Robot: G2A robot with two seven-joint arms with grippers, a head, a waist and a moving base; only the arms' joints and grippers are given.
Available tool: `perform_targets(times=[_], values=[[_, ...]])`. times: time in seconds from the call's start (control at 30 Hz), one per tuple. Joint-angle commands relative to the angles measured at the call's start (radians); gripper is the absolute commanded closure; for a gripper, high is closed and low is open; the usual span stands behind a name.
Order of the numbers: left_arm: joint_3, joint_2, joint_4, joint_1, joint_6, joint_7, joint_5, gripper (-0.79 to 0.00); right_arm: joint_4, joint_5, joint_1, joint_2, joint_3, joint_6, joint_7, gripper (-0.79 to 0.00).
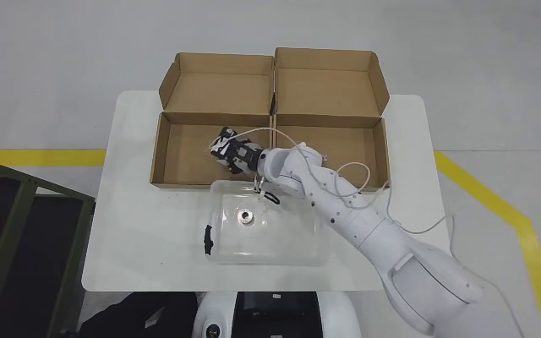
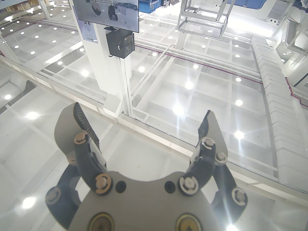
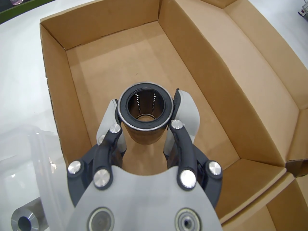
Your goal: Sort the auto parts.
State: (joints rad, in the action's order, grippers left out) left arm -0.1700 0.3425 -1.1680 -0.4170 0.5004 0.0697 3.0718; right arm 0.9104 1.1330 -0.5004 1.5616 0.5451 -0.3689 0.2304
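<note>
My right gripper is shut on a black cylindrical bearing with ball rows showing inside its bore. It holds the bearing above the floor of the left cardboard box. From above, the right gripper hangs over the left cardboard box, near its right half. A silver metal bushing lies in the clear plastic bin in front of the boxes; the silver metal bushing also sits at the picture's corner. My left gripper is open, points up at a ceiling and holds nothing.
A second cardboard box with its lid up stands right of the first. A black part sits at the bin's left edge. The white table has free room left of the bin.
</note>
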Motion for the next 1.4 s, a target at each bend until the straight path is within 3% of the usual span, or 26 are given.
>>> perform_targets(times=[0.0,0.2,0.3,0.43,0.7,0.93,1.17,1.37], values=[[0.0,0.0,0.0,0.0,0.0,0.0,0.0,-0.785,-0.008,0.004,0.0,0.004,0.001,-0.003,0.003,-0.296],[0.0,0.0,0.0,0.0,0.0,0.0,0.0,-0.785,-0.005,0.028,-0.002,0.012,0.005,-0.015,0.026,-0.406],[0.0,0.0,0.0,0.0,0.0,0.0,0.0,-0.785,0.011,0.043,-0.007,0.011,0.015,-0.012,0.045,-0.594],[0.0,0.0,0.0,0.0,0.0,0.0,0.0,-0.785,0.048,0.05,-0.019,0.007,0.036,-0.014,0.051,-0.693],[0.0,0.0,0.0,0.0,0.0,0.0,0.0,-0.785,0.216,0.056,-0.066,-0.02,0.11,-0.062,0.058,-0.739],[0.0,0.0,0.0,0.0,0.0,0.0,0.0,-0.785,0.431,0.083,-0.176,-0.058,0.167,-0.124,0.144,-0.785],[0.0,0.0,0.0,0.0,0.0,0.0,0.0,-0.785,0.598,0.077,-0.287,-0.1,0.242,-0.238,0.223,-0.785],[0.0,0.0,0.0,0.0,0.0,0.0,0.0,-0.785,0.715,0.087,-0.389,-0.138,0.308,-0.344,0.294,-0.733]])
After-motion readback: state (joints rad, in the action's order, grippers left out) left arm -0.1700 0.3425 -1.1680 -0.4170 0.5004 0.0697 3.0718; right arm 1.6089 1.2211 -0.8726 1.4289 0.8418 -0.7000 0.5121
